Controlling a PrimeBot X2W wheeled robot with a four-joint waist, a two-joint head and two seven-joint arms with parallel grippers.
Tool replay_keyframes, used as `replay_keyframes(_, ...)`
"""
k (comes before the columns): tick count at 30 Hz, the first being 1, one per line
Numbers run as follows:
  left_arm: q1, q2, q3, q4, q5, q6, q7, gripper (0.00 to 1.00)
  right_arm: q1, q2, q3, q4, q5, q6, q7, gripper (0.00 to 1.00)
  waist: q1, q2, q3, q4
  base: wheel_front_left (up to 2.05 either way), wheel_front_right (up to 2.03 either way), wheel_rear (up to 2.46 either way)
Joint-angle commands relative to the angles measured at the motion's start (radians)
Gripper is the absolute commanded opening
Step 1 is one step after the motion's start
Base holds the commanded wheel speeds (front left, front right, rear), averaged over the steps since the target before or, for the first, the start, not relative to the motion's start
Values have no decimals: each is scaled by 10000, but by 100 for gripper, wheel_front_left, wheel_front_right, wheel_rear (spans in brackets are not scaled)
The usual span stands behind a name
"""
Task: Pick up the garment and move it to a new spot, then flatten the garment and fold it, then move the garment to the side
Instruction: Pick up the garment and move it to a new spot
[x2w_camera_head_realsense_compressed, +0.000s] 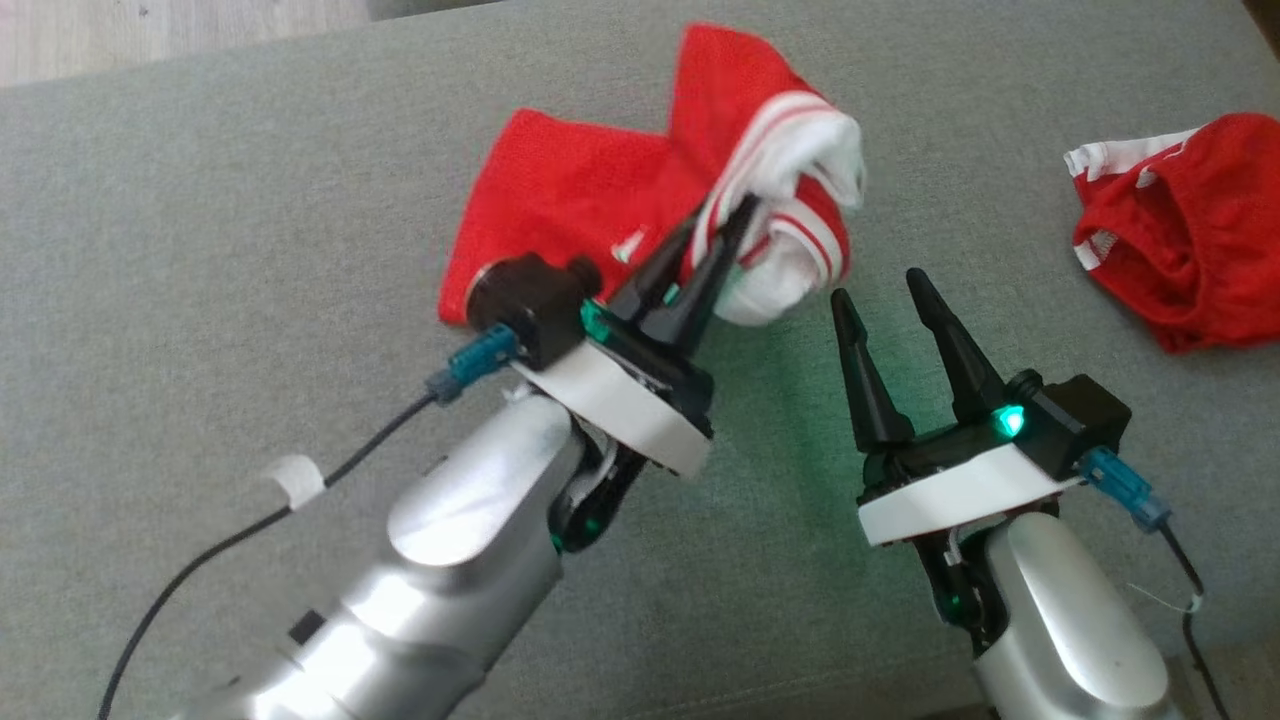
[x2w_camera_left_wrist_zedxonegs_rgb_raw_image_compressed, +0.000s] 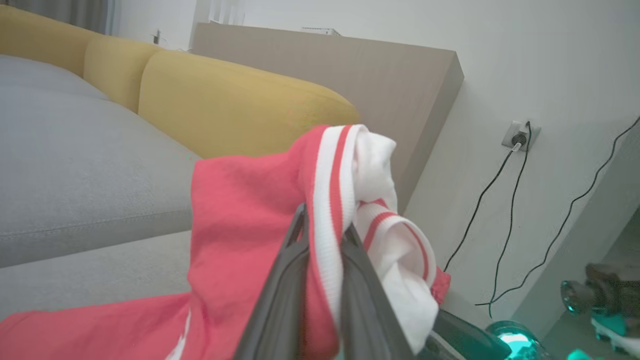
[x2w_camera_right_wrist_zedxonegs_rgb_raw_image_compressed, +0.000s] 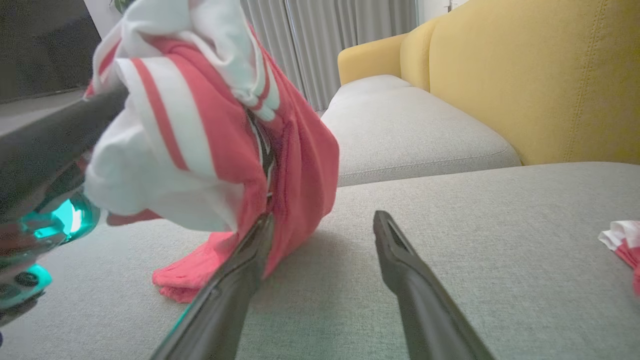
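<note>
The left pincer (x2w_camera_head_realsense_compressed: 735, 212) is pressed together on the white-striped hem of the red garment (x2w_camera_head_realsense_compressed: 560, 190). It holds that bunched end lifted off the grey sofa seat (x2w_camera_head_realsense_compressed: 250, 250), while the rest of the cloth trails down onto the cushion, farther out and toward the robot's left. The garment's long axis therefore runs from the pinched hem leftward and away. The right pincer (x2w_camera_head_realsense_compressed: 878, 285) stands spread and empty, just beside the hanging white bunch on its right side — the only free arm for a second hold. To take the cloth, it would probably have to swing left. A second red garment (x2w_camera_head_realsense_compressed: 1180, 230) lies well apart to the right — not the one in hand.
</note>
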Motion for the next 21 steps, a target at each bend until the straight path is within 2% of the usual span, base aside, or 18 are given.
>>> replay_keyframes(1,-171,5,107,-329,-77,16,-50,0,-181,114,158,-266,59,37,-108,100,0,-1,-4,-9,0,0,0)
replay_keyframes(4,-12,-18,44,61,-4,156,-50,0,-194,114,113,-235,56,37,-108,100,0,-1,6,6,0,0,0)
replay_keyframes(5,46,-22,131,141,36,227,-50,26,-194,114,84,-234,50,37,-108,100,0,-1,23,30,0,0,0)
replay_keyframes(6,46,-22,131,141,36,227,-50,26,-194,114,84,-234,50,37,-108,100,0,-1,23,30,0,0,0)
replay_keyframes(7,95,-24,198,237,136,303,-50,100,-195,114,57,-234,47,37,-108,100,0,-1,35,54,0,0,0)
replay_keyframes(10,332,78,805,254,630,650,-51,100,-206,114,-70,-243,11,37,-108,100,0,-1,66,202,0,0,0)
replay_keyframes(14,1125,516,1893,28,1378,1029,-51,100,-214,114,-321,-212,-49,37,-108,100,0,-1,-26,487,0,0,0)
replay_keyframes(20,2818,1067,3534,-250,2222,1417,-51,100,-153,114,-784,-37,-158,37,-108,100,0,-1,-373,920,0,0,0)
replay_keyframes(21,3382,1136,4131,-429,2474,1508,-51,100,-93,114,-956,29,-210,37,-108,100,0,-1,-505,1066,0,0,0)
